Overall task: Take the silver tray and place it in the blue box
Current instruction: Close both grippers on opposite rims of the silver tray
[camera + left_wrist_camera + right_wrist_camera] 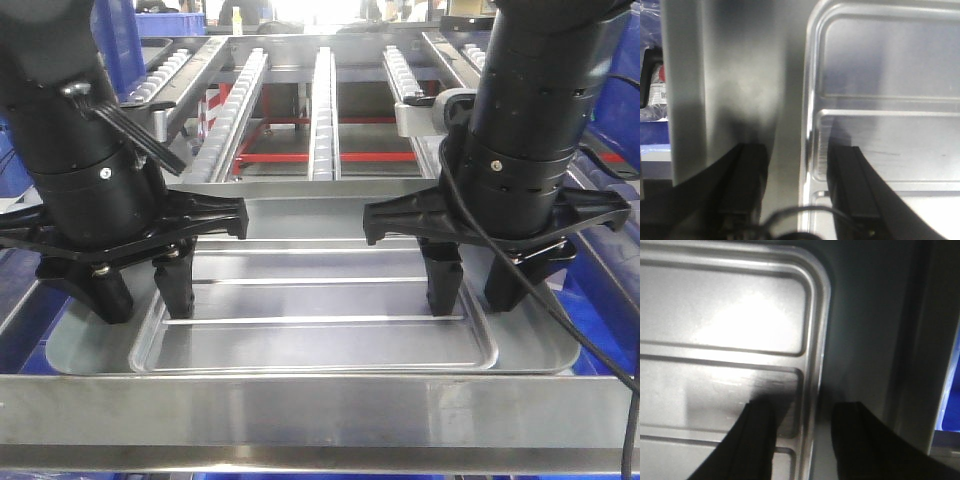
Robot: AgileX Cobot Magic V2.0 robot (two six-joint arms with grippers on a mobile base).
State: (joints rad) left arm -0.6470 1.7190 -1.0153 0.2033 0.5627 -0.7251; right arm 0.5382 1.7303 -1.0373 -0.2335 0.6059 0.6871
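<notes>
The silver tray (320, 340) lies flat on a steel table, its two long ribs running left to right. My left gripper (143, 292) is open and straddles the tray's left rim, one finger inside the tray and one outside on the table. The left wrist view shows the same: the tray (890, 65) with the left gripper (799, 182) astride its rim. My right gripper (477, 285) is open and straddles the right rim likewise. The right wrist view shows the tray (730, 315) with the right gripper (809, 440) across its edge. The blue box is not clearly in view.
A steel rail (300, 410) runs across the table's front edge. Roller conveyor lanes (325, 100) on a red frame stand behind the tray. Blue plastic (600, 330) shows low on the right and blue crates (120, 40) at the back left.
</notes>
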